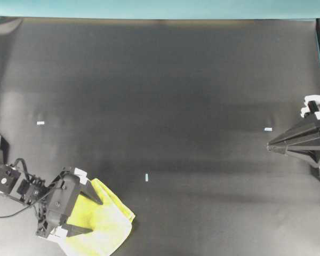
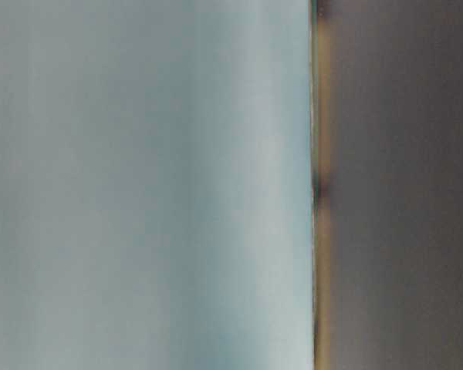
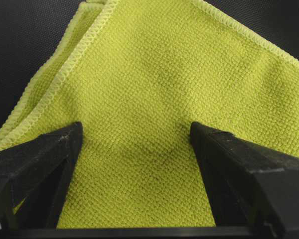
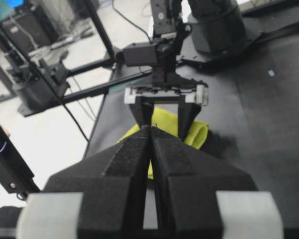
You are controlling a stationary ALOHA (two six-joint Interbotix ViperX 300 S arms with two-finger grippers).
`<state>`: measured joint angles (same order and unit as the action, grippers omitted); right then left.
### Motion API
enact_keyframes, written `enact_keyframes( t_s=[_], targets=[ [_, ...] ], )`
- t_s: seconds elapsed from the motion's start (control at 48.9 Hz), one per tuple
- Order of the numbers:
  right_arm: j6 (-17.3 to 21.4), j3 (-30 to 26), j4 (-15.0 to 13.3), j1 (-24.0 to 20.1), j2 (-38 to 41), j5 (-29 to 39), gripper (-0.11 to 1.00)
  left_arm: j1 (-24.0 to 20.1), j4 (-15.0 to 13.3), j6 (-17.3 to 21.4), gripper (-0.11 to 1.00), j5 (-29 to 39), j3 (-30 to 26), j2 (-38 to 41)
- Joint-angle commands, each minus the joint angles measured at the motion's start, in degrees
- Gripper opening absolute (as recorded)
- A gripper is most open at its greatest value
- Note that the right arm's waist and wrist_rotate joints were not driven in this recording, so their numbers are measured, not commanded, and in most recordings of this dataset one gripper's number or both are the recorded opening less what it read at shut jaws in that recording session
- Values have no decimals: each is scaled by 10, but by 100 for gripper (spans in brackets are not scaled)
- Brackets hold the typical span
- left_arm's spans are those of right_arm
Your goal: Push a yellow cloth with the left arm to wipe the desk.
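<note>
**Left end effector spread over the yellow cloth at the tabletop's near-left corner**

Overhead exterior view shows the yellow cloth lying on the black tabletop in the lower-left corner, one corner pointing toward the middle. The left arm reaches in from the left edge, and the left end effector sits over the cloth with its fingers spread wide apart. The left wrist view shows both fingertips against the cloth's weave, fabric filling the gap between them. Whether they press down I cannot tell. The right end effector rests at the far right edge, well apart from the cloth, fingers pressed together. Small white tape marks dot the tabletop.
</note>
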<state>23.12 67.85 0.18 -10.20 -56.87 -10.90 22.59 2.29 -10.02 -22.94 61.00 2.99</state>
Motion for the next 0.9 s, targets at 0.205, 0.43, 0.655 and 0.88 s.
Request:
enact_keyframes(
  t_s=[0.205, 0.43, 0.655, 0.88],
  targets=[
    [0, -2, 1, 0, 4, 4, -1, 2, 2, 7, 84, -2, -13, -42],
    [0, 0, 0, 0, 4, 26, -1, 1, 2, 21, 84, 35, -9, -119],
    [0, 2, 0, 0, 3, 29, -1, 1, 2, 28, 84, 140, -6, -198],
    [1, 4, 1, 1, 3, 33, -1, 1, 2, 27, 84, 156, 9, -234]
  ],
)
